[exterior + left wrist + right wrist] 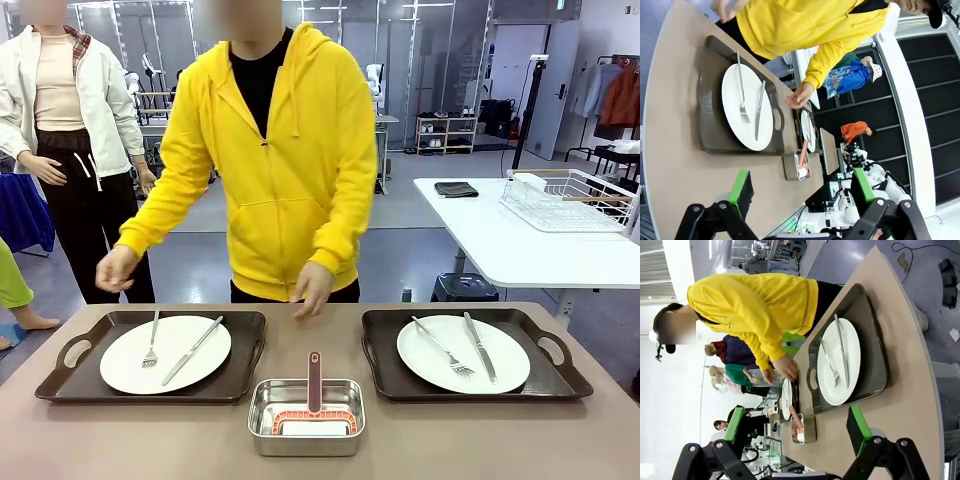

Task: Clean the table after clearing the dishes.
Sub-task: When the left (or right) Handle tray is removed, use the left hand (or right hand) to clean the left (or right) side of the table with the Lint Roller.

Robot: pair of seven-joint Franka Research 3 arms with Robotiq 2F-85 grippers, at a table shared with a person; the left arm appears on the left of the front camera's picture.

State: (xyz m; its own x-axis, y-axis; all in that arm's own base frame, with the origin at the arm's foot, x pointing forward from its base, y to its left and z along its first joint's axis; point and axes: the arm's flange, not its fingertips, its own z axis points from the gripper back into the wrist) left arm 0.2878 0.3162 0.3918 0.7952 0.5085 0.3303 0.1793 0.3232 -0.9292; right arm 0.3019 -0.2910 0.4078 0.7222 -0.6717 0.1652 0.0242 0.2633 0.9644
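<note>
Green pads (741,187) are seen spread wide on the left pincer (802,192), and the right pincer (796,427) is likewise held fully apart. Nothing is gripped by either, and both are poised over the near side of the tabletop (120,440). Beyond them, the left plate (120,370) and the right plate (510,370) are found on the left tray (245,350) and the right tray (385,350), each plate carrying a loose fork (152,345) and knife (192,350). Between the trays a steel pan (305,440) is set, with a red-handled tool (314,380) in it. Clearing is judged to be the step in hand, since wiping cannot be begun while the trays are on the tabletop. Each tray is best taken at its outer end, with the rim seated deep between the fingers, and kept level so that the cutlery is not slid off. The person's hand (315,290) at the far edge should be given room, and the pan should not be knocked.
</note>
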